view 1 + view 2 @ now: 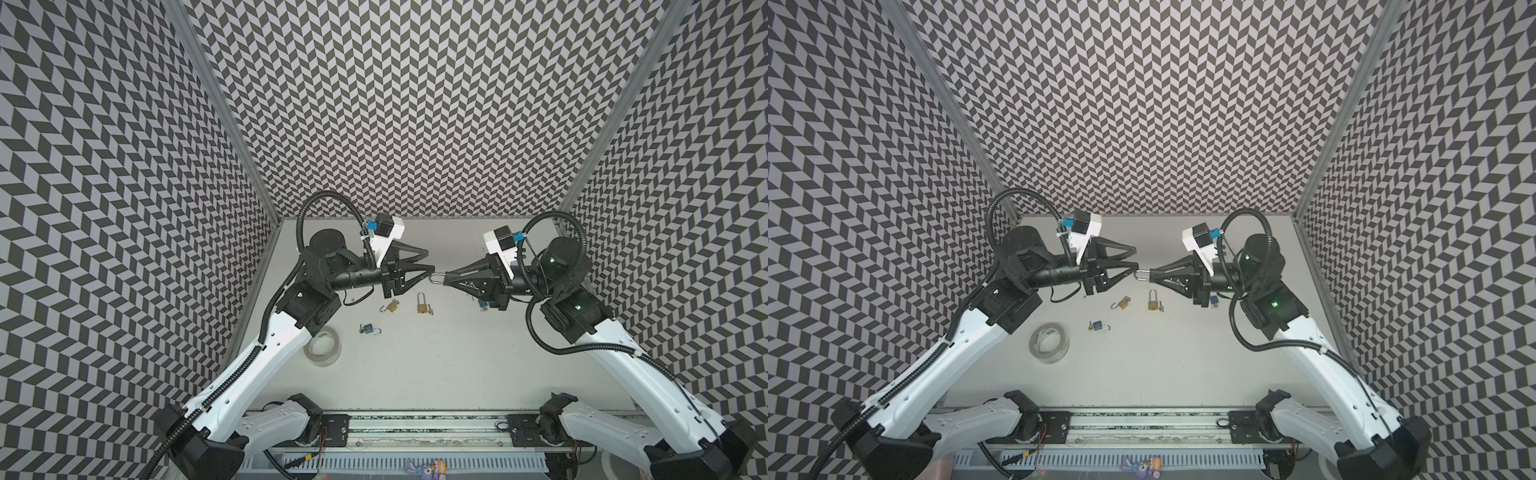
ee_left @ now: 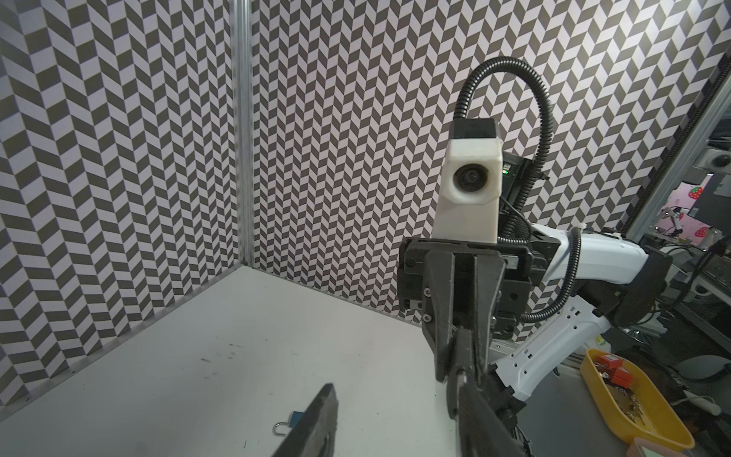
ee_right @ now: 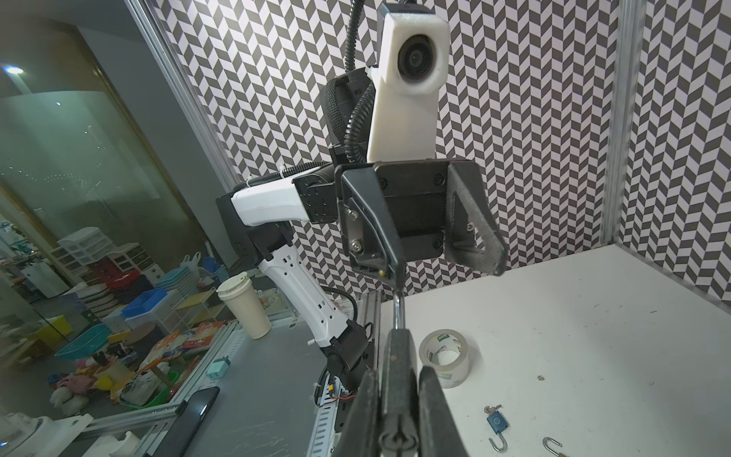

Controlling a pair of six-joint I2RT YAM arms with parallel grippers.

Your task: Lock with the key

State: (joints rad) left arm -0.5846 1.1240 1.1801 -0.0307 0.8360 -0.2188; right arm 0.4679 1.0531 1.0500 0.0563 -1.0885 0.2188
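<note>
- The right fingers (image 1: pixel 448 277) are clamped tight on a padlock (image 3: pixel 397 376), holding it in the air above the middle of the table (image 1: pixel 415 374).
- The lock's body is pinched between them, and its silver shackle (image 1: pixel 436 277) sticks out toward the left arm.
- From the right wrist view I cannot tell whether a key sits in the held lock's keyway.
- The left fingers (image 1: pixel 430 268) stand roughly half apart and grip nothing.
- One fingertip (image 3: pixel 395 273) seems to touch the bend of the shackle, though the contact is hard to judge; the other is well clear of it.
- On the table below lie a brass padlock (image 1: pixel 390 306) with its shackle swung open, a long-shackled brass padlock (image 1: pixel 421 304) with a small key (image 1: pixel 431 310) just beside it, and a blue padlock (image 1: pixel 367 329), also open.
- A roll of clear tape (image 1: pixel 322 347) lies near the left arm.
</note>
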